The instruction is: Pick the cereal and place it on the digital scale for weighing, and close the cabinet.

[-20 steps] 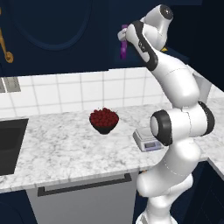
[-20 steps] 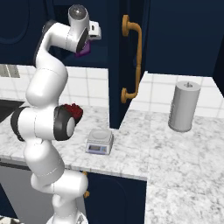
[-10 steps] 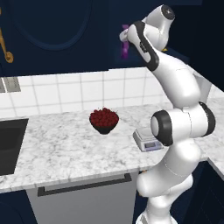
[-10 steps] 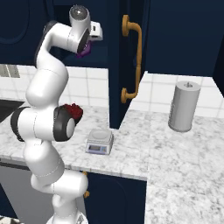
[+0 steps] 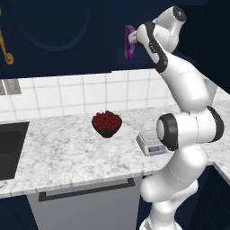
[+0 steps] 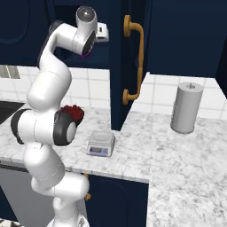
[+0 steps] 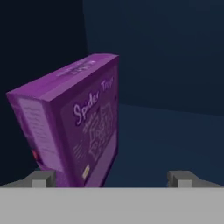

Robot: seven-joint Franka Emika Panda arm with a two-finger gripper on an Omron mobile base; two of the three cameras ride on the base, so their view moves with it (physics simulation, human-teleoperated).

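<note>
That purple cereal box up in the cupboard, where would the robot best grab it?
Across its two broad printed faces, coming straight in from the open cabinet front. The cereal stands upright, flat and thin, with a narrow edge turned toward the hand, so the fingers can likely straddle that thin side. Right now it sits left of centre, near one finger.

Hand view: the cereal (image 7: 70,127) is cut off at 6 o'clock by the grey band, so its base and any contact with the jaws cannot be read; small print on its side is blurred. Left base view: the cereal (image 5: 130,42) is partly covered at 3 o'clock by the hand, the gripper itself hidden. The digital scale (image 5: 150,143) is overlapped at 3 o'clock by the arm's elbow; its display is too small to read. The cabinet (image 5: 54,36) is cut by the top edge. Right base view: the cereal (image 6: 84,55) shows only as a purple sliver under the wrist. The cabinet door (image 6: 133,62) runs off the top
</note>
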